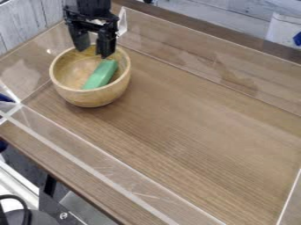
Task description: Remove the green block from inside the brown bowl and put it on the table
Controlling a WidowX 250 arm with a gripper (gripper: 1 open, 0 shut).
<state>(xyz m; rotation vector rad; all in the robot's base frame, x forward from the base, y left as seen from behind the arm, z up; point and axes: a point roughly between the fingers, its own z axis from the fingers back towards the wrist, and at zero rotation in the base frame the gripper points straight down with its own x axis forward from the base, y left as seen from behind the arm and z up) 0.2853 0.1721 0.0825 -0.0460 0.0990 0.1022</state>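
Brown wood-grain tabletop [188, 132] is filling the view, fenced by clear acrylic walls [70, 167], and the action is sitting up in the far-left corner. Starting with the prize: the small, flat, bright green rectangular block [104, 74] is lying inside the round, light tan wooden bowl [88, 79], leaning along the pale inner slope on the right side, one end pointing up toward the rim and the other down toward the bottom. That tilt is looking like plain gravity at work, the block resting against the curved wall with its long green face turned upward. The bowl's thick walls are leaving the arm only one sensible way in, from above, and that is exactly how it is lining up. The black gripper [93, 44] is hanging straight down over the bowl's far rim, jaws spread wide and holding nothing, its two dark fingers [80, 40] pointing into the opening just above the block's upper end. No contact is showing between fingers and block. By my read, the lift is not yet begun: the block is waiting in the bowl, and plenty of bare table is lying to the right for the set-down.
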